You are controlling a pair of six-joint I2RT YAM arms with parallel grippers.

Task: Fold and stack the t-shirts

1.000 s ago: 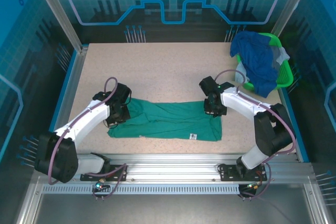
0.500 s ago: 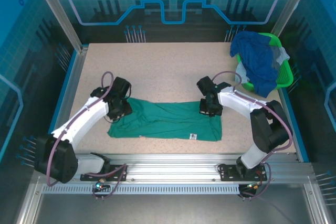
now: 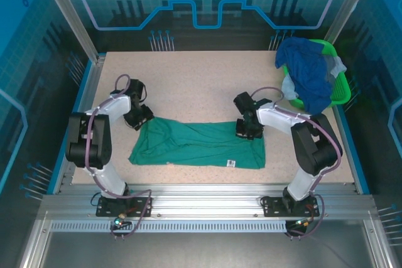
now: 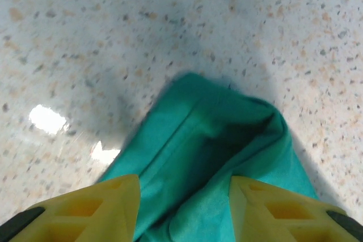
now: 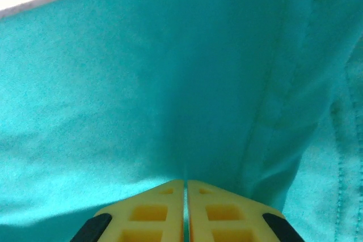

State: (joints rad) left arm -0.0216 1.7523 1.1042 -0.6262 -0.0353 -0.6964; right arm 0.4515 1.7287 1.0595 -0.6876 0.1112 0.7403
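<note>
The speckled beige counter [image 3: 207, 80] carries a flattened teal-green cloth t-shirt [image 3: 201, 145] near its front edge. The shirt looks light and limp, likely best pinched at hems or corners. A bright green plastic basket [image 3: 342, 89] at the far right corner holds a heaped royal blue shirt [image 3: 311, 70]. The left gripper [image 4: 184, 196] stands spread over the shirt's far-left corner. The right gripper [image 5: 185, 188] is closed at the far-right corner, and I cannot tell whether it pinches cloth.

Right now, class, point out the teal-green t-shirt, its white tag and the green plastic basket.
teal-green t-shirt [image 3: 195, 144]: top external view, middle of the cloth.
white tag [image 3: 231, 163]: top external view, centre of the tag.
green plastic basket [image 3: 340, 90]: top external view, its right wall.
</note>
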